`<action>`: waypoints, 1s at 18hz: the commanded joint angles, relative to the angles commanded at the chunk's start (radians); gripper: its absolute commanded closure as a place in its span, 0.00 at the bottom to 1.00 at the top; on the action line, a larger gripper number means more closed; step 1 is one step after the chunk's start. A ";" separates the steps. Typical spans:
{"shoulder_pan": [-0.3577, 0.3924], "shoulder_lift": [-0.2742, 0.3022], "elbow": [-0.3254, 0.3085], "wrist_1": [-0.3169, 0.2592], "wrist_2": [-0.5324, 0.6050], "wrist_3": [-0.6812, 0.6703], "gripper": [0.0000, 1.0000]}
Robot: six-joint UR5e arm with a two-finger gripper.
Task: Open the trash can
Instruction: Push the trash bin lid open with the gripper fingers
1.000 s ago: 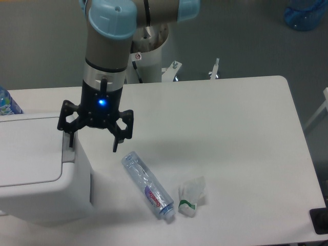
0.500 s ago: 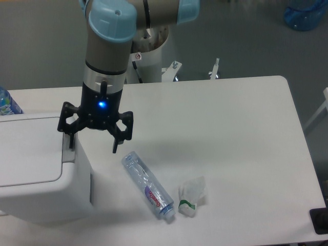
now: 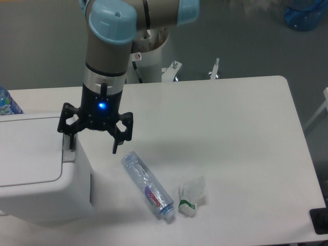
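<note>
1. One gripper (image 3: 92, 143), jaws spread wide and empty, sits at the bin's (image 3: 36, 169) right edge, lower left of frame.
2. Barely any movement since a second ago; one finger is down at the grey strip (image 3: 66, 155).
3. Lid looks closed: likely pressing.

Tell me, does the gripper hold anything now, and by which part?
Nothing is held. The gripper is open, with one finger over the grey strip at the trash can edge.
</note>
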State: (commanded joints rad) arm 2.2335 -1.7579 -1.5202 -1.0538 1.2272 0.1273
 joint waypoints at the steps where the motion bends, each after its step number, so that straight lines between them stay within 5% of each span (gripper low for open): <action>1: 0.002 0.000 0.000 0.000 0.000 0.000 0.00; 12: 0.000 0.000 0.000 -0.002 0.000 0.005 0.00; 18: 0.070 0.025 0.126 0.008 0.005 0.015 0.00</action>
State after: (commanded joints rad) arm 2.3037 -1.7334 -1.3946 -1.0462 1.2318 0.1426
